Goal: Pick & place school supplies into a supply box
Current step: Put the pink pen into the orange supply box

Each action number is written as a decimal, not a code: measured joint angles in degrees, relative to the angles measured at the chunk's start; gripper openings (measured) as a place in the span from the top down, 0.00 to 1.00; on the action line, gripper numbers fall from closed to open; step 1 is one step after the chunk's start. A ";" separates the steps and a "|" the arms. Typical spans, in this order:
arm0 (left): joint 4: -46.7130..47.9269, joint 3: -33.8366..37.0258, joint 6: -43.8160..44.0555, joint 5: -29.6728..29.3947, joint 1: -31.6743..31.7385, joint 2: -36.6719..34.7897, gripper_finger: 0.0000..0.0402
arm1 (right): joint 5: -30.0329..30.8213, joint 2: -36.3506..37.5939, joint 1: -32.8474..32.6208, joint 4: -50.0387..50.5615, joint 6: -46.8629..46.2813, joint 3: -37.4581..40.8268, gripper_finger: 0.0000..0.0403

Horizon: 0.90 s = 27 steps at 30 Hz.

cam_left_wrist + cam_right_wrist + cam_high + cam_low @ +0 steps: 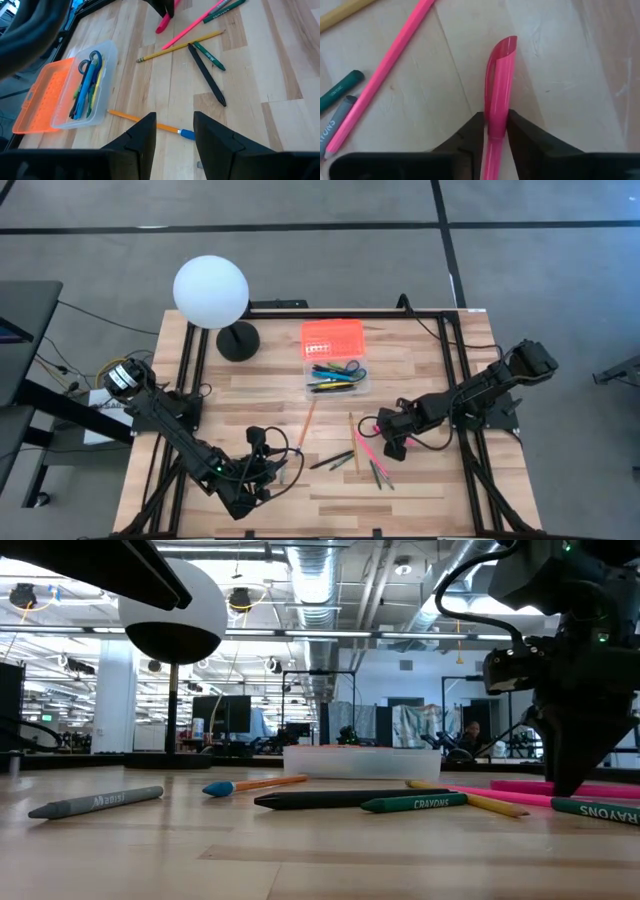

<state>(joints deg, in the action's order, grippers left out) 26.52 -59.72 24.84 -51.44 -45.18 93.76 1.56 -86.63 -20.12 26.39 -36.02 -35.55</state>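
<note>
The supply box (pixel 338 375) stands open at mid table, its orange lid (pixel 332 337) folded back. It holds pens and blue-handled scissors (pixel 90 62). Loose supplies lie near it: an orange pencil (pixel 150 124), a yellow pencil (pixel 180 45), a black pen (pixel 207 75), green crayons (pixel 415 804) and a grey crayon (pixel 95 803). My right gripper (pixel 496 135) points down, part open around a pink pen (pixel 499 85). My left gripper (pixel 175 145) hovers open over the orange pencil's blue end. My right gripper straddles the pink pen's barrel (pixel 496 120) with its two fingers, a little back from the capped clip end (pixel 502 50). The fingers come from above, pointing steeply down, and lie across the pen. The pen looks level at the table top; it is not yet lifted.
A white globe lamp (pixel 211 292) on a black base (pixel 238 340) stands at the far left of the table. A long pink pencil (pixel 385 75) and crayons lie close beside the pink pen. Black frame rails (pixel 190 360) run along both table sides.
</note>
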 joint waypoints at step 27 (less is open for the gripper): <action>0.00 0.00 0.02 -0.09 0.01 0.00 0.69 | -0.90 0.09 -0.07 1.88 -0.99 -0.13 0.82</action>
<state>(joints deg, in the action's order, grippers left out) 26.52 -59.72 24.86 -51.53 -45.17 93.76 0.67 -86.54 -20.19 28.28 -37.01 -35.68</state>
